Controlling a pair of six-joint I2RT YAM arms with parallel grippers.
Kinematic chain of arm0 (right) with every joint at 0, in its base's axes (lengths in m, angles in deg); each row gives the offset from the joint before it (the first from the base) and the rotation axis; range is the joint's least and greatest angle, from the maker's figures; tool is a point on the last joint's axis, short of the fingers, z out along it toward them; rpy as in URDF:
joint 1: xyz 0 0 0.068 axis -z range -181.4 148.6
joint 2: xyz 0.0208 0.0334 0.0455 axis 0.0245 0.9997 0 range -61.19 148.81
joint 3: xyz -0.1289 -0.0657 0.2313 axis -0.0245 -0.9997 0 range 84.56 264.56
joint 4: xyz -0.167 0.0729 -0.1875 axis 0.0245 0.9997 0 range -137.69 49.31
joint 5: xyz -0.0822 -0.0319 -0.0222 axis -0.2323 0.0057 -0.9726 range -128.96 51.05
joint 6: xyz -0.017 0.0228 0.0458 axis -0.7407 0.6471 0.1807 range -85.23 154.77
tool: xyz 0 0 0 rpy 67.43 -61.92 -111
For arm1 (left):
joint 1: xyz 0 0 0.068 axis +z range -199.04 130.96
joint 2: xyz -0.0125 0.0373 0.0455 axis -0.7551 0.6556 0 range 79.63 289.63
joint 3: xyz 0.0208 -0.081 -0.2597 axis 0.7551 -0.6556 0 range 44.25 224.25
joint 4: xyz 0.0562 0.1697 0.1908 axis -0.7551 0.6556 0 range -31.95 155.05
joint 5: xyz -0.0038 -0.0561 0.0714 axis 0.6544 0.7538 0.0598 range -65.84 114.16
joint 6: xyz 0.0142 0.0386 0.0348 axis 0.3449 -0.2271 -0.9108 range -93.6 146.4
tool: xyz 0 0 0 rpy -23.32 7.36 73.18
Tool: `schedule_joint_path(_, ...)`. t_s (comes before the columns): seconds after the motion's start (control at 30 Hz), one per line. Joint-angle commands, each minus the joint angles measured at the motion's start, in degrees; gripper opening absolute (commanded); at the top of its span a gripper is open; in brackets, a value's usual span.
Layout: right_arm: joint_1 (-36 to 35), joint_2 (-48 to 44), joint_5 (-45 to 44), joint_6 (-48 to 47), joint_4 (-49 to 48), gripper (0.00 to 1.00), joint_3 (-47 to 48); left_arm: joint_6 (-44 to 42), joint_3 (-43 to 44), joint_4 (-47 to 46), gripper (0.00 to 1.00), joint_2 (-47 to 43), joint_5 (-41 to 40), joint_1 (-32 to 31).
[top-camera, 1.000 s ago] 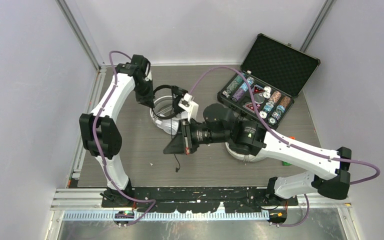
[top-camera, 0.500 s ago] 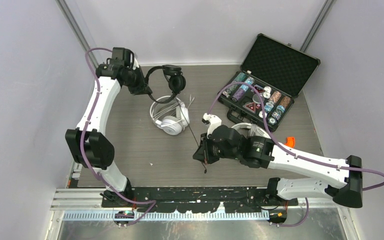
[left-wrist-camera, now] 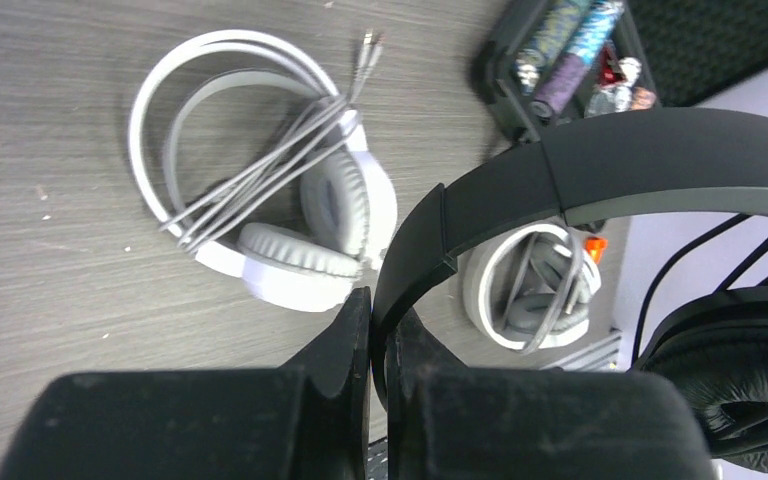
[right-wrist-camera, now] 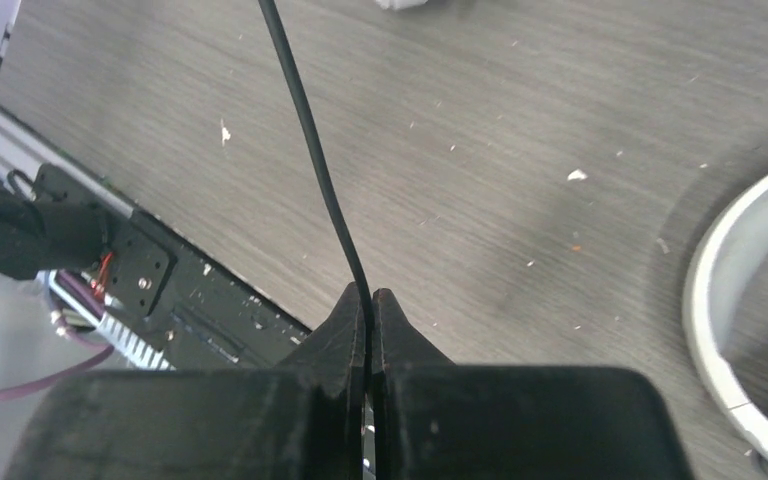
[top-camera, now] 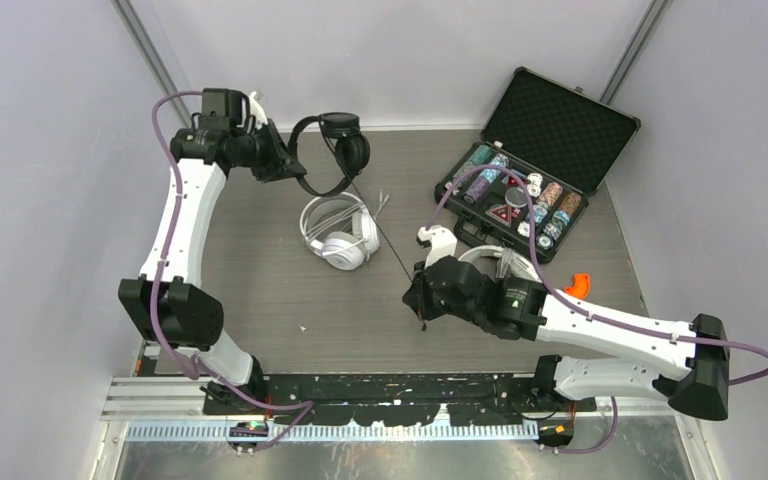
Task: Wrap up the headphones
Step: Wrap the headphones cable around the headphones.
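Since the earlier picture, the right arm has pulled back toward the lower middle. The left arm has swung the black headset (top-camera: pixel 345 150) to the upper left, so the black cable (right-wrist-camera: pixel 310 150) now runs straight.

Near the bottom, the right gripper (right-wrist-camera: pixel 370 300) is pinched shut on that thin cable. In the middle of the table (top-camera: pixel 260 290) lies a white headset (top-camera: pixel 340 235) with its cable bunched on it. A second white headset (left-wrist-camera: pixel 535 290) by the right arm looks bundled too. At the top, the left gripper (left-wrist-camera: pixel 375 310) squeezes the black headset's band.

I think two are done and the black one is left.
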Motion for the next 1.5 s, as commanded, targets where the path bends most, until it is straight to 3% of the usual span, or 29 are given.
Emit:
schedule_joint_path(0.0, 2.69, -1.73, -4.71, -4.59, -2.85, 0.00, -0.53, 1.08, 3.12, -5.43, 0.00, -4.78, 10.69, 0.76)
schedule_joint_path(0.27, 18.73, -0.04, 10.33, -5.32, -8.47, 0.00, -0.81, -6.95, 2.10, -3.26, 0.00, -8.79, 23.22, 0.74)
schedule_joint_path(0.53, 30.92, 4.17, 22.42, -6.94, -7.74, 0.00, 2.53, -15.69, -6.85, -5.65, 0.00, -12.96, 27.14, -0.95)
schedule_joint_path(0.73, 34.43, 4.85, 28.26, -8.10, -4.68, 0.00, 5.82, -25.69, -6.98, -2.57, 0.00, -12.63, 27.58, -8.04)
schedule_joint_path(0.93, 35.77, 4.42, 32.65, -9.13, -0.72, 0.00, 9.97, -33.77, -9.86, -1.68, 0.00, -11.89, 28.37, -11.31)
schedule_joint_path(1.1, 36.16, 5.07, 36.81, -8.58, 2.59, 0.00, 13.02, -44.23, -9.55, 3.46, 0.00, -10.94, 24.04, -17.16)
schedule_joint_path(1.23, 36.22, 5.42, 46.82, -1.80, 0.40, 0.00, 12.92, -50.02, -9.87, 5.12, 0.00, -10.60, 18.80, -19.08)
schedule_joint_path(1.47, 36.30, 3.39, 52.41, 1.87, 3.26, 0.00, 16.14, -57.58, -13.35, 2.12, 0.00, -12.57, 6.64, -22.44)
